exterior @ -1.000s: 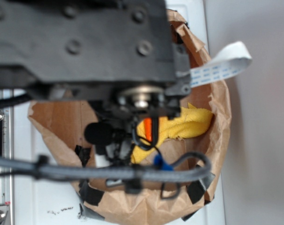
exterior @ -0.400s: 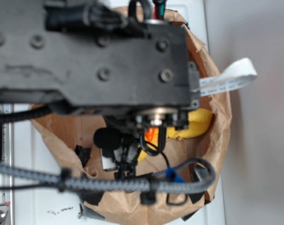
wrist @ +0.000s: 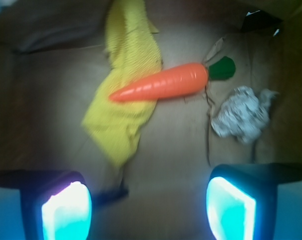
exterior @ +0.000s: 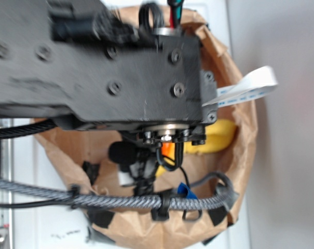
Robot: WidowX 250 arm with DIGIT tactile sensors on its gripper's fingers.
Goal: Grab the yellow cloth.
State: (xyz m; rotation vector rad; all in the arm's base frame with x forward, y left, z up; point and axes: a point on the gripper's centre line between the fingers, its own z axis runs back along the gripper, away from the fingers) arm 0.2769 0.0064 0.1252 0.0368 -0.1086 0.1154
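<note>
The yellow cloth [wrist: 123,95] lies crumpled in a long, ribbed strip on the brown paper floor of the bag [exterior: 242,155], running from the far edge toward the middle. An orange toy carrot [wrist: 163,87] rests across it, green top pointing off the cloth. A crinkled off-white wad [wrist: 240,115] sits apart by that end. The gripper [wrist: 148,207] hangs above, fingers spread, empty.

- One yellow cloth [wrist: 122,100], lying rumpled on the brown floor.
- One orange toy carrot [wrist: 163,83] with a green top, resting across the cloth.
- One off-white crumpled wad [wrist: 240,115].
- One brown paper bag [exterior: 245,140], its inside seen.
- Two gripper fingers [wrist: 66,210], glowing cyan.
</note>
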